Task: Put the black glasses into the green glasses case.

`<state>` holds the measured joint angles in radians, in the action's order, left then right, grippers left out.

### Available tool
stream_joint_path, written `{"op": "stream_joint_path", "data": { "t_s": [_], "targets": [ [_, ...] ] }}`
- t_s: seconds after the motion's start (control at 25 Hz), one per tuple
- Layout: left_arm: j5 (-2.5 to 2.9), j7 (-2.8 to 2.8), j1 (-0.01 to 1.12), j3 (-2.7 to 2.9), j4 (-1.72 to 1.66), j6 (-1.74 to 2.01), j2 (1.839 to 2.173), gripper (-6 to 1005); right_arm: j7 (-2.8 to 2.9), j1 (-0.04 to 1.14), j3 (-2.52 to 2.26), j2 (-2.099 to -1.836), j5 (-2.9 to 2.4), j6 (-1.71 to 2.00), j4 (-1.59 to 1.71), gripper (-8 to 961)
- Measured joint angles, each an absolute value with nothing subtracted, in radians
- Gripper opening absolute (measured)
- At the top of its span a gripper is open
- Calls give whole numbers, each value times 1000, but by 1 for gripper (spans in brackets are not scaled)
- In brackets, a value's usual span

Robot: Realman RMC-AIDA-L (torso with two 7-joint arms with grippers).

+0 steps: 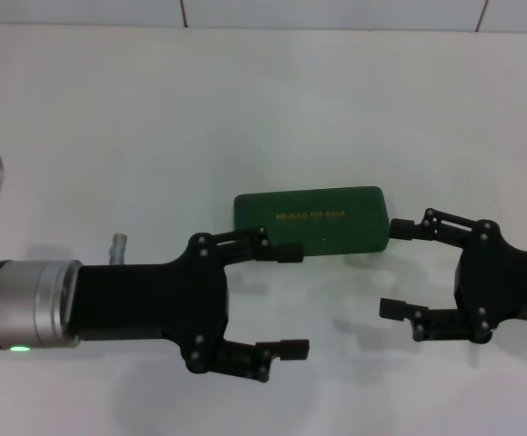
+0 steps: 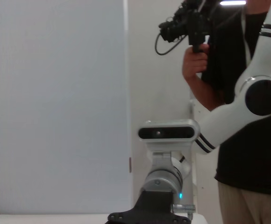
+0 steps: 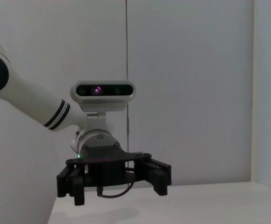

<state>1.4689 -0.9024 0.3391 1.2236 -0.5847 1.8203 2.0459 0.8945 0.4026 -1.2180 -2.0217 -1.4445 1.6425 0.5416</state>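
The green glasses case point(image 1: 310, 220) lay closed on the white table point(image 1: 109, 136), lid up with its small gold lettering showing, its long side running across the head view near the middle of the table. The black glasses could not be seen in any of the views. The left gripper point(image 1: 286, 300) reached in from the robot's left, well above the table, with its fingers spread wide apart and nothing between them; the far finger point(image 1: 262, 247) overlapped the near left corner of the case in the head view, though whether it touched the case could not be told, while the near finger sat well clear of the case over bare table. The right gripper point(image 1: 400, 268) came in from the robot's right, facing the left one, its fingers likewise wide apart and empty; its far fingertip point(image 1: 402, 228) lay just beside the right end of the case, and its near finger hung over bare table. In the right wrist view the left gripper point(image 3: 114, 179) appeared farther off above the table with its wrist camera point(image 3: 103, 96) over it. In the left wrist view a person point(image 2: 247, 116) in dark clothes stood behind the right arm point(image 2: 247, 100), holding a camera point(image 2: 187, 23).
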Motion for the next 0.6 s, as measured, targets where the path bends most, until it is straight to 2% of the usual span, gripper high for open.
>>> {"op": "stream_joint_path", "data": {
  "t_s": [0.16, 0.6],
  "targets": [
    [1471, -899, 339, 1197, -571, 1822, 2048, 879, 894, 404, -1218, -2022, -1442, 1641, 541, 856],
    [1472, -894, 338, 1193, -568, 1823, 2054, 879, 846, 404, -1218, -2024, -1437, 1640, 524, 850]
  ]
}}
